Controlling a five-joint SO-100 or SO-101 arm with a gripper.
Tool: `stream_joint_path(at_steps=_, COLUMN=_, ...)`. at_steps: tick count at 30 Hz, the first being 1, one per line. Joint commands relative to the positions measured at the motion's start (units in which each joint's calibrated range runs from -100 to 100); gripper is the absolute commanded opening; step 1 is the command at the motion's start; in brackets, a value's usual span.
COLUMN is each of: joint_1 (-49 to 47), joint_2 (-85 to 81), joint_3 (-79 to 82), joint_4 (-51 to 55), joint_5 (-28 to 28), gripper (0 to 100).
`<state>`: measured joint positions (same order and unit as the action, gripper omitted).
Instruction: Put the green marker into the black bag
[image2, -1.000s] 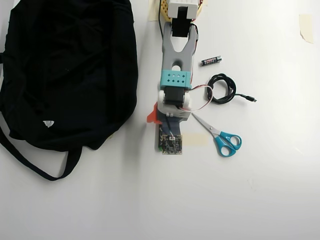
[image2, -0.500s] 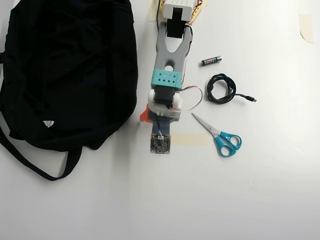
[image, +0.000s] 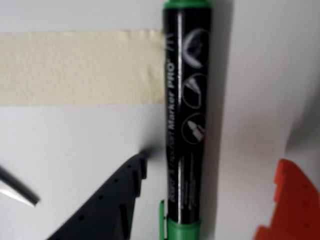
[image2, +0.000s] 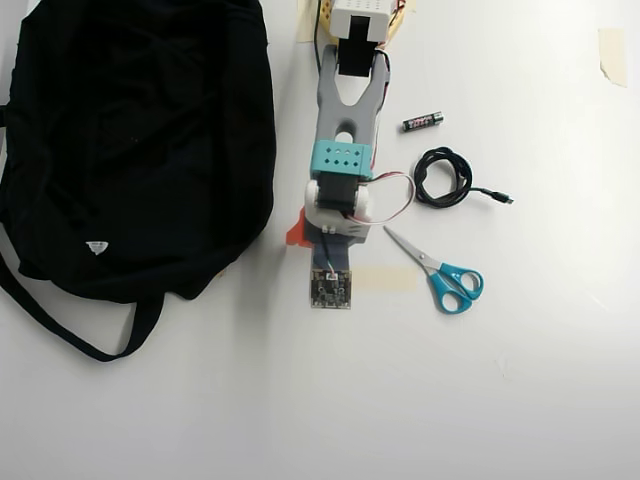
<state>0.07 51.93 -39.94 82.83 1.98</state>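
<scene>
A: Wrist view?
B: Green marker lies upright on the table, running 12 to 6 o'clock, its top over a tape strip. Gripper fingers spread wide: dark one at 7, orange one at 5, marker btwn, not gripped.
A: Overhead view?
B: Black bag at 9 o'clock from the arm. Scissors at 4, cable and battery toward 2. Marker hidden under the arm.
</scene>
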Motion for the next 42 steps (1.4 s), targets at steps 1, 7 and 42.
stream_joint_path(at_steps=1, joint_1=-0.75, joint_2=-0.23, joint_3=-1.30, joint_4=-0.57, joint_5=-0.14, gripper=28)
stream_joint_path(at_steps=7, joint_1=-1.05, joint_2=-0.23, joint_3=-0.85, joint_4=-0.40, joint_5=-0.14, gripper=25)
stream_joint_path(at_steps=42, joint_1=-1.64, joint_2=0.68, joint_3=-0.85, joint_4=0.21, joint_5=-0.88, gripper=2)
